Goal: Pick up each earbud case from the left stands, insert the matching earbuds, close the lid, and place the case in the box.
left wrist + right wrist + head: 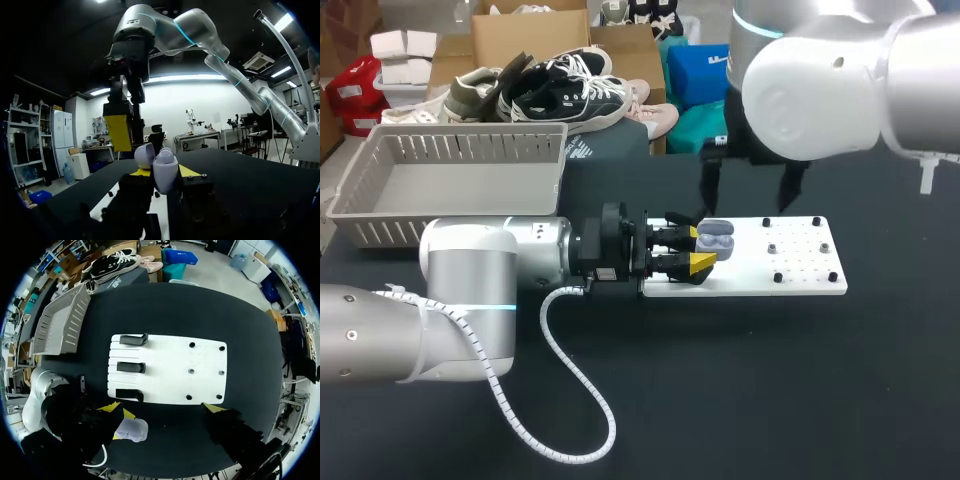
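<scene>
Black desk, white board (pixel 800 275) at centre. Left gripper (pixel 702 252) clamps the open earbud case (pixel 716 237) over the board's left edge. Right gripper (pixel 748 190) above, fingers spread, empty. Best to keep the case level and close the lid, now that both earbuds are in.

No writing, number or sign can be read anywhere. Nothing legible is found on the earbud case (pixel 716 238) gripped between the fingers of the left claw (pixel 704 248). Nothing is made out on the white board (pixel 805 282) lying under and ahead of that claw, nor on the grey basket (pixel 380 230) set back behind it, beside its arm.
</scene>
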`<act>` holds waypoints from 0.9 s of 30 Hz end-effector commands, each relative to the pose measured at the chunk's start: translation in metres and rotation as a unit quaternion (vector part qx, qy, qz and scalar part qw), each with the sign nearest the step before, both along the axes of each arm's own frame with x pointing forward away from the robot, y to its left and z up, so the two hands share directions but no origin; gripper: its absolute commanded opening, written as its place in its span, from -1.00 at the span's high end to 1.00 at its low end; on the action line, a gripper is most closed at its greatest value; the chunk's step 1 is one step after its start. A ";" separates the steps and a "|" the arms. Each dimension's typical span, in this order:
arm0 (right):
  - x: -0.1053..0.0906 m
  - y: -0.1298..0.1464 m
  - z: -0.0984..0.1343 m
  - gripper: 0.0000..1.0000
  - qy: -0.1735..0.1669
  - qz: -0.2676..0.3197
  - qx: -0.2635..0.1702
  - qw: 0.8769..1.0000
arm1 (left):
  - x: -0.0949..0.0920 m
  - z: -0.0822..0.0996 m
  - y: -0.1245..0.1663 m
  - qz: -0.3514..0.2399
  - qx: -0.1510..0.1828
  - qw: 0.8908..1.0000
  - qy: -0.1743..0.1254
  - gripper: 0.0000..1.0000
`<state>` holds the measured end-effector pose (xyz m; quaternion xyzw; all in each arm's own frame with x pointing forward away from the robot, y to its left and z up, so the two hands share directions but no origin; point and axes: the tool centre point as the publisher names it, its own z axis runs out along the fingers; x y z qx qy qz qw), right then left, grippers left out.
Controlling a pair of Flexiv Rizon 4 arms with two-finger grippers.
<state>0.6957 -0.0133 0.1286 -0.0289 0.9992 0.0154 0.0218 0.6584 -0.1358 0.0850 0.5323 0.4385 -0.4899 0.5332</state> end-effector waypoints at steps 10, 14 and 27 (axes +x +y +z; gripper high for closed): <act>-0.015 -0.006 -0.009 -1.00 0.030 0.004 0.000 1.000 | -0.001 0.000 0.000 0.001 -0.001 1.000 -0.001 1.00; -0.024 -0.009 -0.008 -1.00 0.035 0.004 0.013 0.999 | -0.001 0.000 0.000 0.001 -0.001 1.000 -0.001 1.00; -0.032 -0.020 0.013 -1.00 -0.052 -0.018 0.020 0.998 | -0.001 0.000 0.002 0.001 -0.002 1.000 0.003 1.00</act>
